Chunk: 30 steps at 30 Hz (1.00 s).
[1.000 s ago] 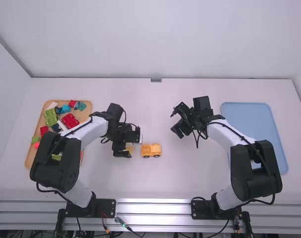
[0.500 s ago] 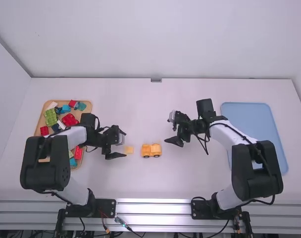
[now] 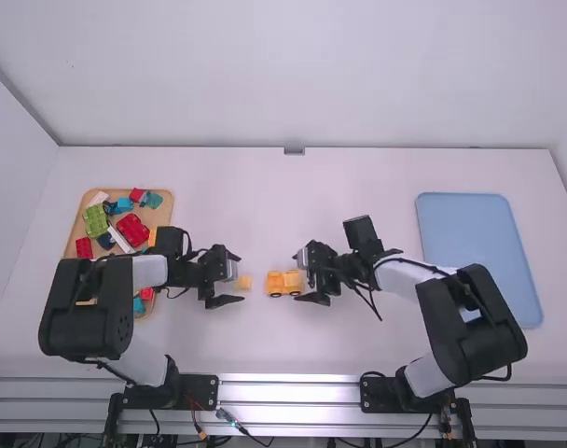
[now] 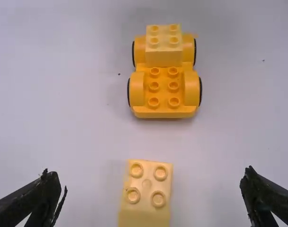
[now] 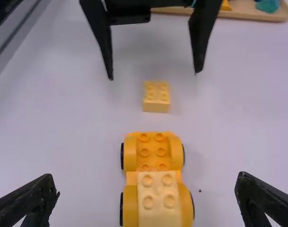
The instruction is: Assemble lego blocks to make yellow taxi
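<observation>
In the high view my left gripper (image 3: 233, 278) is open just left of a loose pale yellow brick (image 3: 244, 282). My right gripper (image 3: 302, 278) stands open at the right end of the yellow car base (image 3: 279, 283). The left wrist view has the loose brick (image 4: 148, 198) between the spread fingers of my left gripper (image 4: 151, 189), touching neither. Farther off is the car base (image 4: 164, 111), a pale yellow brick (image 4: 164, 52) mounted on its far half. In the right wrist view that mounted brick (image 5: 158, 201) lies between the parted fingers of my right gripper (image 5: 146, 194).
A wooden tray (image 3: 62, 291) at the left holds several red, green, blue and other bricks, partly under the left arm. At the right lies a blue tray (image 3: 475, 243). Both grippers are close together, with the loose brick and car between them.
My left gripper has drawn back leftward, uncovering the loose brick, and lately shifted slightly toward the camera. My right gripper has moved left up to the car. The brick and car have stayed put.
</observation>
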Available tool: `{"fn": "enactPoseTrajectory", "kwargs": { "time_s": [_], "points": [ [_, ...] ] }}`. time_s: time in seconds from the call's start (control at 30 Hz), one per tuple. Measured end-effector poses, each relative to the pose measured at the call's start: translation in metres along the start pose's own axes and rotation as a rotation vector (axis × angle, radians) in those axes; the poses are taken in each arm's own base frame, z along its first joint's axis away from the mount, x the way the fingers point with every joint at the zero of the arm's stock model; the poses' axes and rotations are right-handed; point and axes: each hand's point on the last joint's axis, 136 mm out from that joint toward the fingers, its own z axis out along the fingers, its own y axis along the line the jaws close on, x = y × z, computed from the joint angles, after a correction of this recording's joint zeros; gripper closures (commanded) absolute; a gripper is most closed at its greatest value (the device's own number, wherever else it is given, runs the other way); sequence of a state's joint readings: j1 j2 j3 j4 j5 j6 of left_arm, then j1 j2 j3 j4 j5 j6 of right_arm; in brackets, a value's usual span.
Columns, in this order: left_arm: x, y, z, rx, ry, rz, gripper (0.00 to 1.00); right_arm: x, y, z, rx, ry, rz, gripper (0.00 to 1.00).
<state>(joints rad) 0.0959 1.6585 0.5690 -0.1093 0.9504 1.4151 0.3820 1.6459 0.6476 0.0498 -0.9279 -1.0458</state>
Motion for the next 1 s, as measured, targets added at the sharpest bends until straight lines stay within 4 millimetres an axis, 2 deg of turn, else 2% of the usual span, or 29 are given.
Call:
{"fn": "enactPoseTrajectory", "kwargs": {
  "time_s": [0.13, 0.23, 0.37, 0.67, 0.9, 1.0],
  "points": [
    [0.0, 0.005, 0.0, -0.015, -0.003, 0.015, 0.01, 0.003, 0.0, 0.004, 0.014, 0.009, -0.03, 0.01],
    [0.002, 0.004, 0.002, -0.011, -0.002, 0.01, 0.01, 0.008, -0.007, 0.008, 0.035, -0.007, -0.049, 0.01],
    [0.005, 0.003, 0.004, -0.005, -0.001, 0.0, 0.01, 0.029, -0.017, 0.018, 0.046, -0.039, -0.004, 0.02],
    [0.005, 0.003, 0.004, -0.005, -0.001, 0.001, 0.01, 0.043, -0.017, 0.033, 0.021, -0.12, 0.002, 0.01],
    [0.005, 0.004, 0.004, -0.009, -0.001, -0.01, 0.01, 0.064, -0.01, 0.048, -0.025, -0.134, 0.111, 0.01],
    [0.005, 0.004, 0.004, -0.009, -0.001, -0.018, 0.01, 0.062, -0.011, 0.049, -0.03, -0.143, 0.111, 0.01]
  ]
}}
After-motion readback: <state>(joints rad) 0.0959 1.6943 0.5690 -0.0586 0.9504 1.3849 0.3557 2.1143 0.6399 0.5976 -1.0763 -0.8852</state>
